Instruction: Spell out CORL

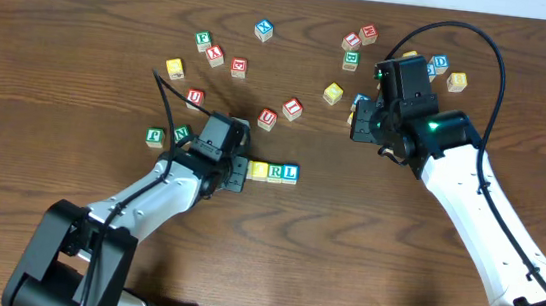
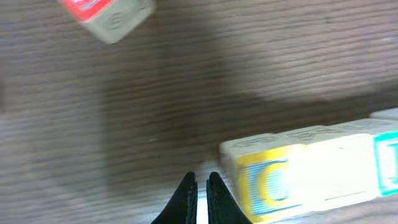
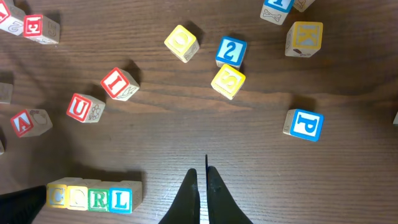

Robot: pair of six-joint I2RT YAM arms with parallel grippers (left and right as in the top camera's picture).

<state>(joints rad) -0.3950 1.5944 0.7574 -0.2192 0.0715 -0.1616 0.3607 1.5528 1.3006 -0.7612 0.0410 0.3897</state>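
Note:
Four letter cubes stand touching in a row reading C, O, R, L: yellow C (image 3: 56, 196), yellow O (image 3: 78, 198), green R (image 3: 99, 199) and blue L (image 3: 120, 200). In the overhead view I see the O (image 1: 258, 171), R (image 1: 275, 171) and L (image 1: 291, 173), while the C end is under my left gripper (image 1: 239, 168). In the left wrist view the left gripper (image 2: 199, 186) is shut and empty, low over the table just left of the C cube (image 2: 264, 186). My right gripper (image 3: 200, 177) is shut and empty, raised over bare table right of the row (image 1: 358, 121).
Loose cubes are scattered behind the row: red U (image 1: 267, 118), red I (image 1: 292, 108), a yellow cube (image 1: 333, 94), green F (image 1: 156, 137), blue P (image 3: 305, 124), blue 2 (image 3: 231, 52). A red-faced cube (image 2: 106, 15) lies ahead of the left gripper.

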